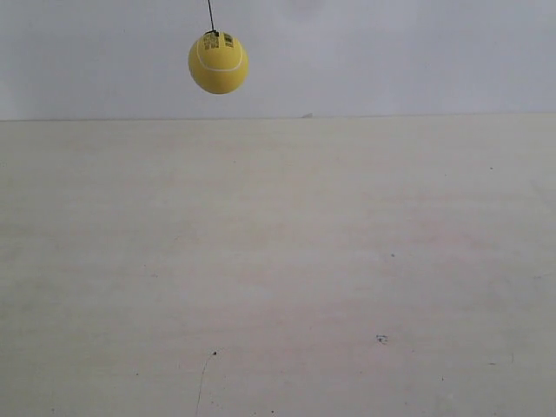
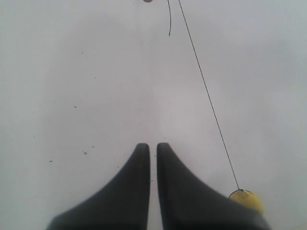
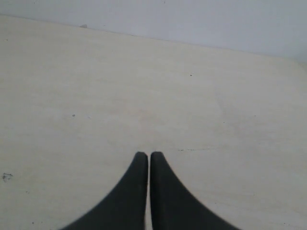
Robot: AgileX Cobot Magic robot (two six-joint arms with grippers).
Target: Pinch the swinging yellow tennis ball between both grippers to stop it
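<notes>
The yellow tennis ball [image 1: 218, 62] hangs from a thin dark string [image 1: 210, 15] at the upper left of the exterior view, above the pale tabletop. No arm shows in that view. In the left wrist view my left gripper [image 2: 153, 146] is shut, with nothing between its black fingers. The ball [image 2: 247, 200] peeks out beside one finger there, its string [image 2: 206, 91] running away across the picture. My right gripper [image 3: 147, 155] is shut and empty over the table. The ball does not show in the right wrist view.
A pale wooden tabletop [image 1: 278, 269] fills most of the exterior view and meets a plain white wall [image 1: 391, 52] at the back. A short loose dark thread [image 1: 205, 375] lies near the table's front.
</notes>
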